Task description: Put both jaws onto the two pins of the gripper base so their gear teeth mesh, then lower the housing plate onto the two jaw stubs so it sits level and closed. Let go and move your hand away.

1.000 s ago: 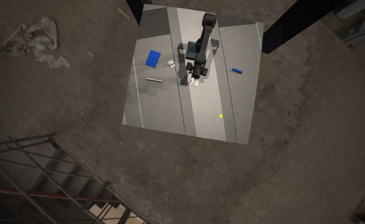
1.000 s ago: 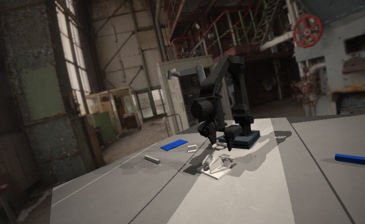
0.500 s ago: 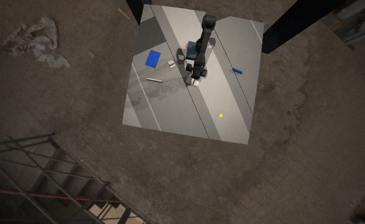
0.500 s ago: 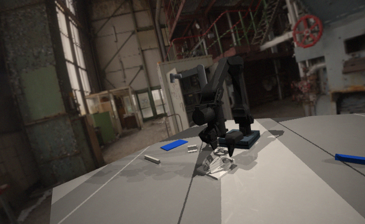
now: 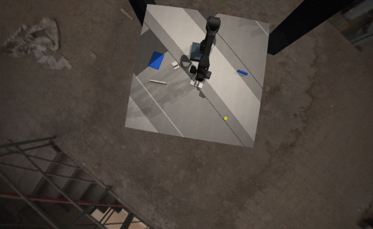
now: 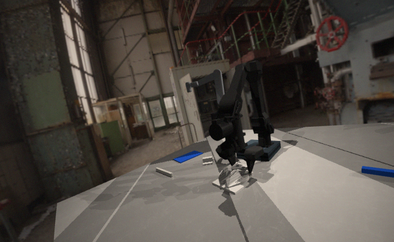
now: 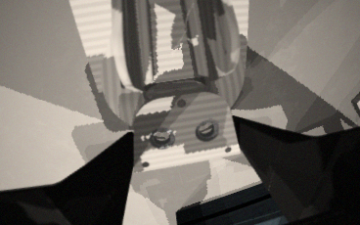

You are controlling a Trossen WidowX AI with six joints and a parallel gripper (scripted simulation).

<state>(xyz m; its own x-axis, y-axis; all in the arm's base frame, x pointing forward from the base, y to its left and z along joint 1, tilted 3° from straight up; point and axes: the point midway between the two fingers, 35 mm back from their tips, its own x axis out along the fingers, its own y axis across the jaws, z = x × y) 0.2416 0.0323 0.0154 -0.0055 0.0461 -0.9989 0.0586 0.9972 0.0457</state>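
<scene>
Gripper (image 5: 200, 77) (image 6: 241, 168) (image 7: 182, 128) w/ housing plate (image 7: 183, 124), blue slab (image 5: 156, 60) (image 6: 188, 156) well apart.
</scene>
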